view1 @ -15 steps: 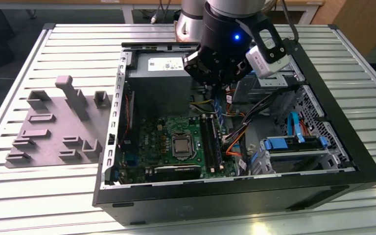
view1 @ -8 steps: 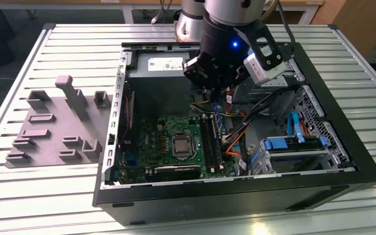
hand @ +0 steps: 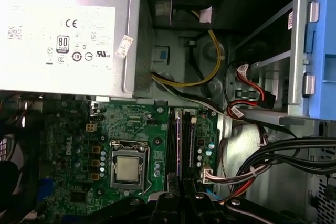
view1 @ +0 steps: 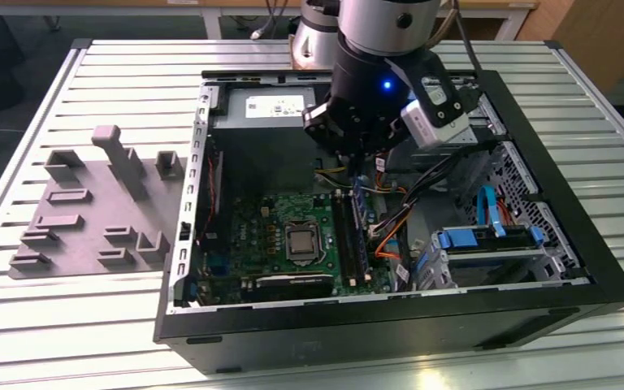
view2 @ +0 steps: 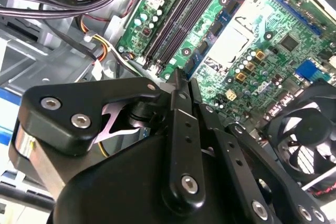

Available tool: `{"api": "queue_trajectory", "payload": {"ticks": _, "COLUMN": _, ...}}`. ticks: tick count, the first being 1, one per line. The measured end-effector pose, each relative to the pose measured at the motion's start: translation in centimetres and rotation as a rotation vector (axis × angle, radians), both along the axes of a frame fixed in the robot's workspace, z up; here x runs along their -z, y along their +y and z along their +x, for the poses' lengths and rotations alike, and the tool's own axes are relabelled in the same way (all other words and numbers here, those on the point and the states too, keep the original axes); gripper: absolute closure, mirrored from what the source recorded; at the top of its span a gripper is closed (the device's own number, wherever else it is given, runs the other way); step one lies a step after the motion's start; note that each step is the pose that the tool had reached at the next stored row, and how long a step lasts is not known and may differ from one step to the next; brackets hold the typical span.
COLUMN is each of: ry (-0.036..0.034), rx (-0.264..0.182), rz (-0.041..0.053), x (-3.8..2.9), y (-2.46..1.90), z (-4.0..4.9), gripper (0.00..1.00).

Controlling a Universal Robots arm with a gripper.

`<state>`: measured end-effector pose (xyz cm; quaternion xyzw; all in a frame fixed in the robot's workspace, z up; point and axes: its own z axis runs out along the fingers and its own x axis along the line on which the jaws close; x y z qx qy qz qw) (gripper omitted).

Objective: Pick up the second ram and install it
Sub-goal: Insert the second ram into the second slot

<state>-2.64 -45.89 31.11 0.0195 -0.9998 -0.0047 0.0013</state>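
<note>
In the exterior view my gripper (view1: pixel 353 166) hangs inside the open computer case (view1: pixel 572 284), over the far end of the memory slots on the green motherboard (view1: pixel 257 236). The second ram (view1: pixel 359 240), a long thin blue stick, is held on edge just above those slots beside a darker one. In both wrist views the black fingers (view2: pixel 178 98) lie close together with the ram between them. Their tips point at the slots (view2: pixel 176 24). The first wrist view has the slots (hand: pixel 178 145) running straight out from the gripper (hand: pixel 182 196).
A silver power supply (hand: pixel 63 35) fills the case's far end. Cable bundles (hand: pixel 283 161) and blue drive brackets (view1: pixel 486 240) lie on the exterior view's right. A fan (view2: pixel 310 129) sits near the processor socket (hand: pixel 127 169). A grey slotted fixture (view1: pixel 95 211) rests on the ribbed table.
</note>
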Motion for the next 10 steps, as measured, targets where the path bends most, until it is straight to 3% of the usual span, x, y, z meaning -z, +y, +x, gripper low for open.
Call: {"api": "queue_trajectory", "payload": {"ticks": 10, "ry": 0.0006, "rx": 0.007, "rz": 0.0000, "x": 1.80, "y": -0.05, "z": 0.00, "gripper": 0.86}}
